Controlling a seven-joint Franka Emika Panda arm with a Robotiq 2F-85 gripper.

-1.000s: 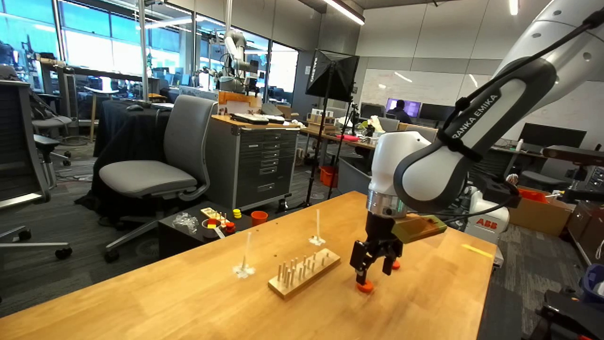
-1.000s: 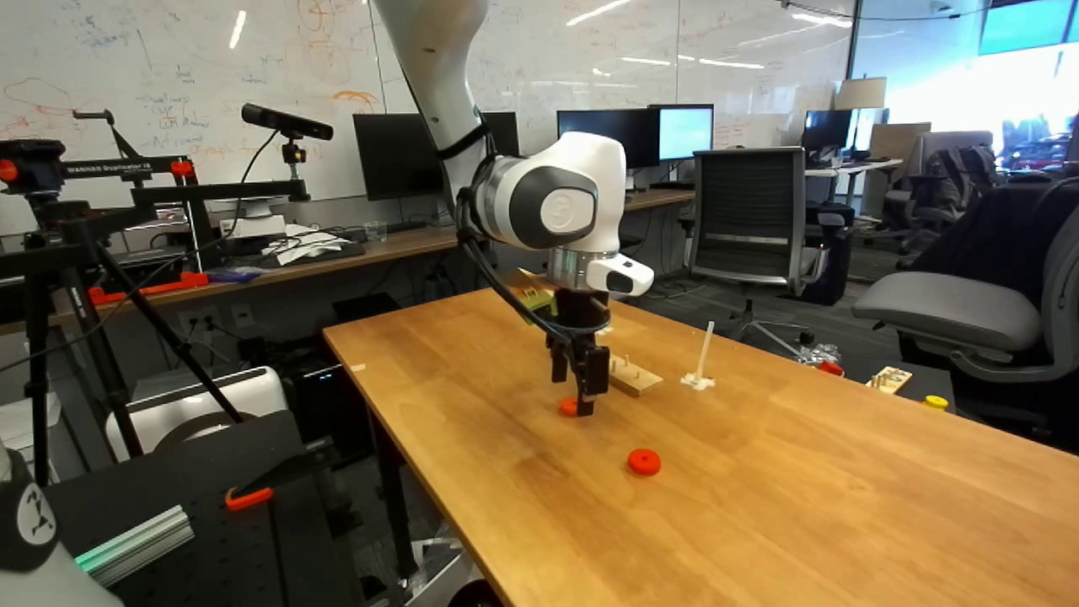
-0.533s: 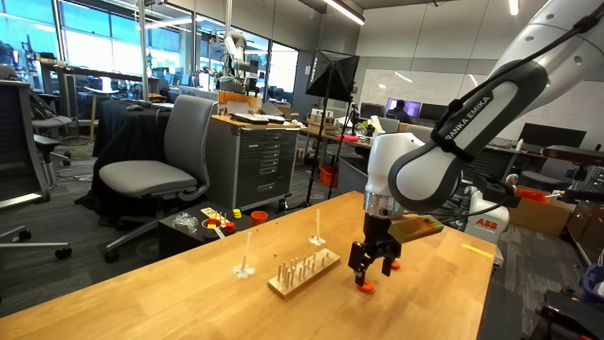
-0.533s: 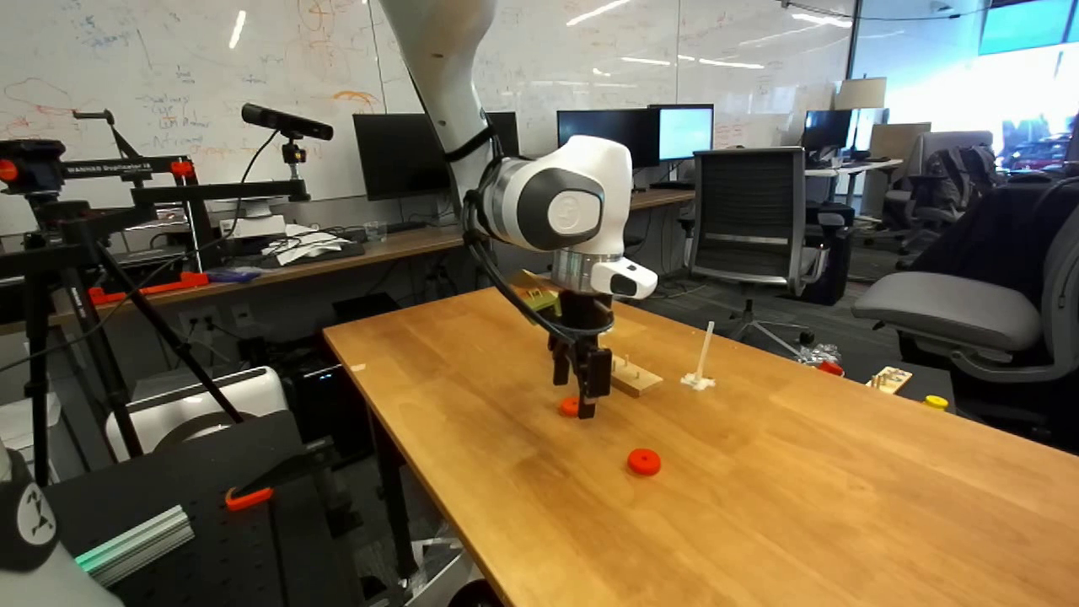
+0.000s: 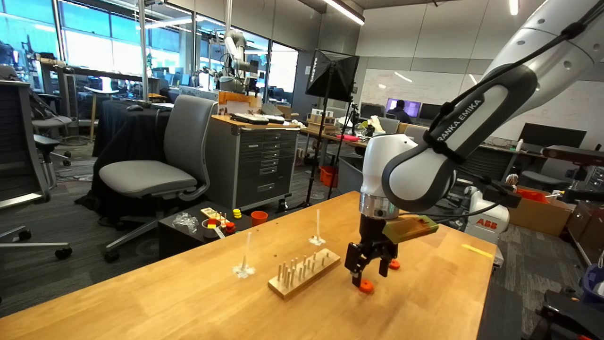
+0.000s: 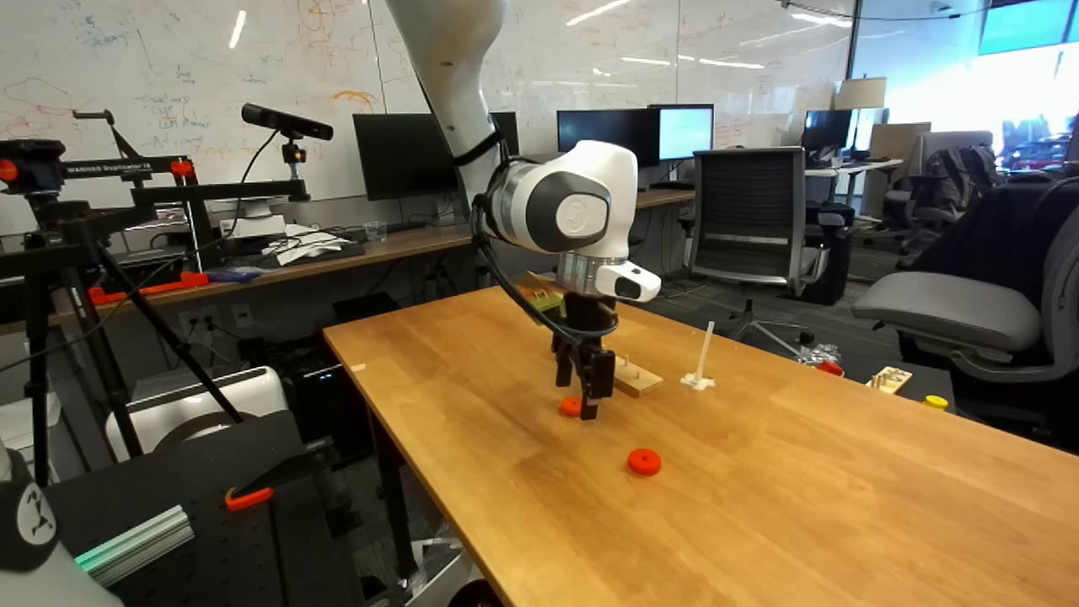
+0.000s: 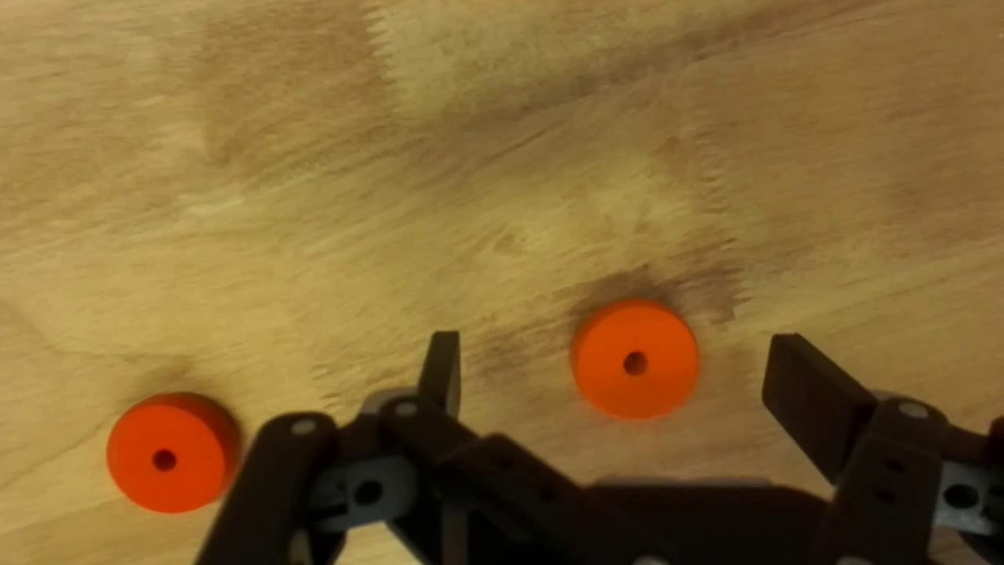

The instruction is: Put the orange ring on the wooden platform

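Observation:
The orange ring lies flat on the table, also in an exterior view and in the wrist view. My gripper is open above it; a finger partly covers the ring in an exterior view. In the wrist view the fingers stand apart either side of the ring, touching nothing. A similar redder piece lies nearby, at the wrist view's left. The wooden platform with upright pegs stands beside the gripper; it is partly hidden in an exterior view.
Two thin white upright rods are taped to the table, one left, one farther; one rod base shows in an exterior view. A black side table with an orange cup stands past the table's long edge.
My gripper has shifted a little toward the wooden platform and seems slightly lower. The rings and the platform have not moved.

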